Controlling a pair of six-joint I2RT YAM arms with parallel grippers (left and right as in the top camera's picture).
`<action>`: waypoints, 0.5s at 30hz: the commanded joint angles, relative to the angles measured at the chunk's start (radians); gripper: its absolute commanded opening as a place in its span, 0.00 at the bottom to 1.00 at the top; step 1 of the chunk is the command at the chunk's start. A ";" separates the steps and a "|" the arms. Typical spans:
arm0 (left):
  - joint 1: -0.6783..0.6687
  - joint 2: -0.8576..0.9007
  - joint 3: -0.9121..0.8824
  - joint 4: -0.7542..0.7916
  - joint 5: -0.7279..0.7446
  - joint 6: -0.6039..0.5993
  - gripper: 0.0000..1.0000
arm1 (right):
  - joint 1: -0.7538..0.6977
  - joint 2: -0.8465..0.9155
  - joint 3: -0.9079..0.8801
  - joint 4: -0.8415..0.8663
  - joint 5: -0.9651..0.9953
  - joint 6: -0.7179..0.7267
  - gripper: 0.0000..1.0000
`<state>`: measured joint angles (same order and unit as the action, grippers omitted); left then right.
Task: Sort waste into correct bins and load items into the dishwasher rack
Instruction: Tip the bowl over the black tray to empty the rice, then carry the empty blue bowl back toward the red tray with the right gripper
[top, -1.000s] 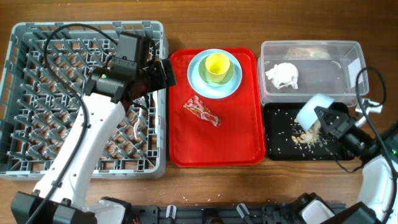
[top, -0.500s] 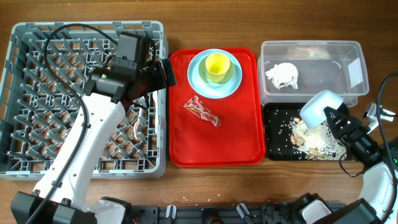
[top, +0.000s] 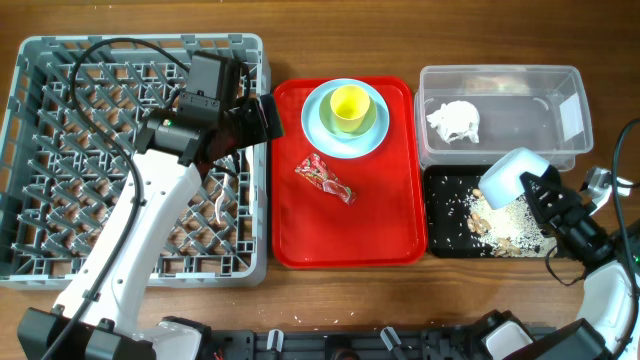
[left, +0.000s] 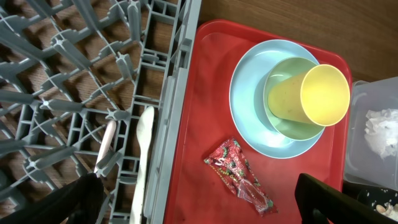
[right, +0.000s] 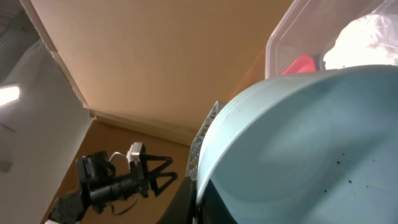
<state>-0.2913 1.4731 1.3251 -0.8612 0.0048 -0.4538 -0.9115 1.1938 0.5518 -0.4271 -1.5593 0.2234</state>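
My right gripper (top: 537, 192) is shut on the rim of a light blue bowl (top: 510, 173), held tilted on its side over the black tray (top: 445, 245). The bowl fills the lower right of the right wrist view (right: 311, 143). Pale food scraps (top: 503, 217) lie piled in the black tray under the bowl. The white napkin (top: 455, 120) lies in the clear tub (top: 520, 80). The red wrapper (top: 323, 179) lies on the red tray, also in the left wrist view (left: 239, 177). The yellow cup (top: 350, 105) stands on the light blue plate (top: 318, 128). My left gripper (top: 262, 118) is open and empty over the grey rack's right edge (top: 258, 200).
The red tray (top: 390, 235) sits between the rack and the bins. A white spoon (left: 144, 134) and another utensil (left: 109, 140) lie in the rack near its right wall. The cup sits in a greenish bowl (left: 283, 121) on the plate.
My right gripper with the bowl has shifted slightly right and up over the black tray. The pile of scraps in the tray has grown. The left arm has not moved.
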 joint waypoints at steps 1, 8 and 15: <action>0.005 -0.020 0.009 0.000 -0.006 0.005 1.00 | -0.005 0.001 -0.004 0.016 -0.064 0.026 0.04; 0.004 -0.020 0.009 0.000 -0.006 0.005 1.00 | -0.004 -0.003 -0.003 0.028 -0.064 0.236 0.04; 0.004 -0.020 0.009 0.000 -0.006 0.005 1.00 | 0.212 -0.115 -0.001 0.431 0.002 0.633 0.05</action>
<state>-0.2913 1.4731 1.3251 -0.8616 0.0048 -0.4538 -0.8196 1.1481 0.5423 -0.1566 -1.5520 0.5827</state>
